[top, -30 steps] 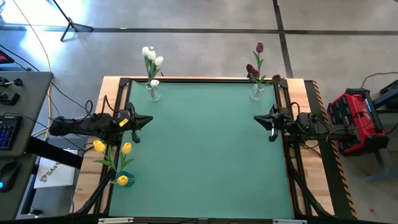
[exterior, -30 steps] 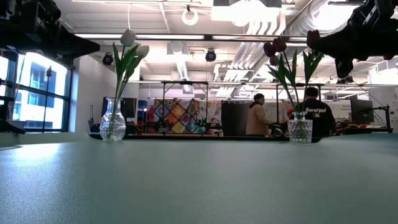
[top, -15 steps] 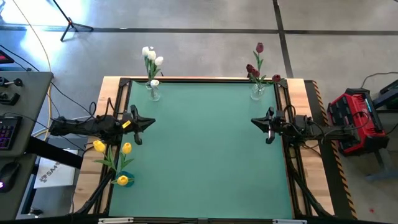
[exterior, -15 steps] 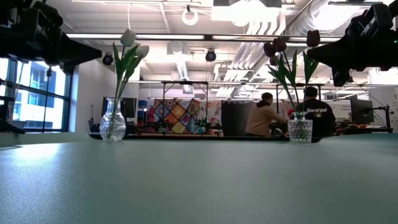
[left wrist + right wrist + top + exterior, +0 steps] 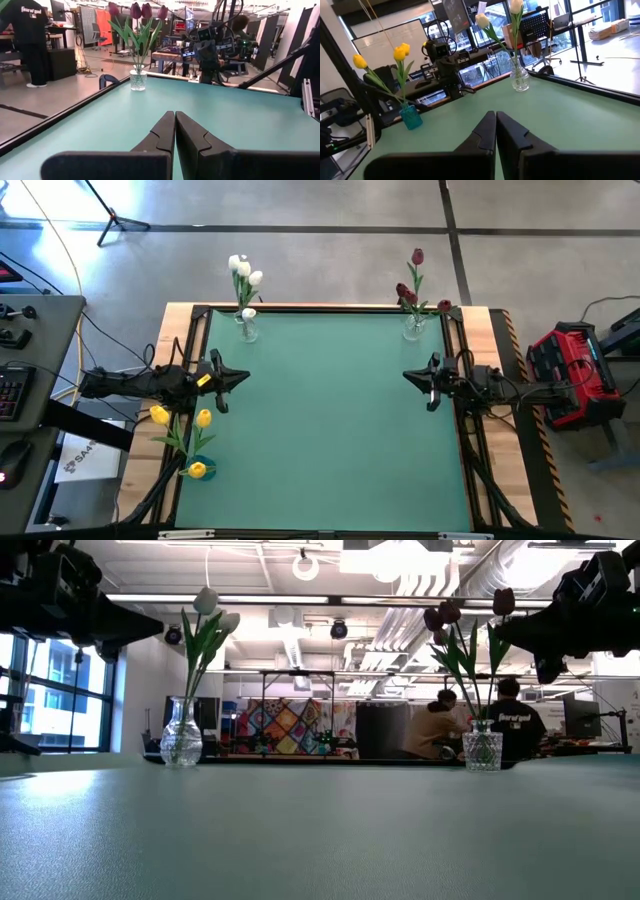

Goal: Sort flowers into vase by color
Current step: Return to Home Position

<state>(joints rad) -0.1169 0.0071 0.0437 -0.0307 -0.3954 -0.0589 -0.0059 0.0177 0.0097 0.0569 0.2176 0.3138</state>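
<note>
While both arms are held at the side edges of the green mat [image 5: 330, 440], nothing is gripped by either of them. The left gripper [image 5: 240, 377] is seen at the mat's left edge, pointed toward the middle. Its jaws are pressed together, and no gap is visible between them in the left wrist view [image 5: 175, 120]. The right gripper [image 5: 408, 375] is held opposite at the right edge, facing the left one across the mat. Its jaws are likewise drawn tight together and empty [image 5: 495, 117].

The flowers are found sorted by colour in three vases, all well apart from both sets of jaws. The white tulips [image 5: 243, 272] are stood in a clear vase [image 5: 247, 330] at the far edge, beyond the left jaws and off to their side. The yellow tulips [image 5: 182, 425] are placed in a blue vase [image 5: 200, 469] behind the left jaws, beside that arm and nearer the front edge. The dark red tulips [image 5: 412, 288] are held upright in a second clear vase [image 5: 414, 328] at the far edge, beyond the right jaws. This vase is seen across the mat from the left jaws [image 5: 138, 80].

Two people [image 5: 510, 722] are seen in the room behind the red tulips' vase.
</note>
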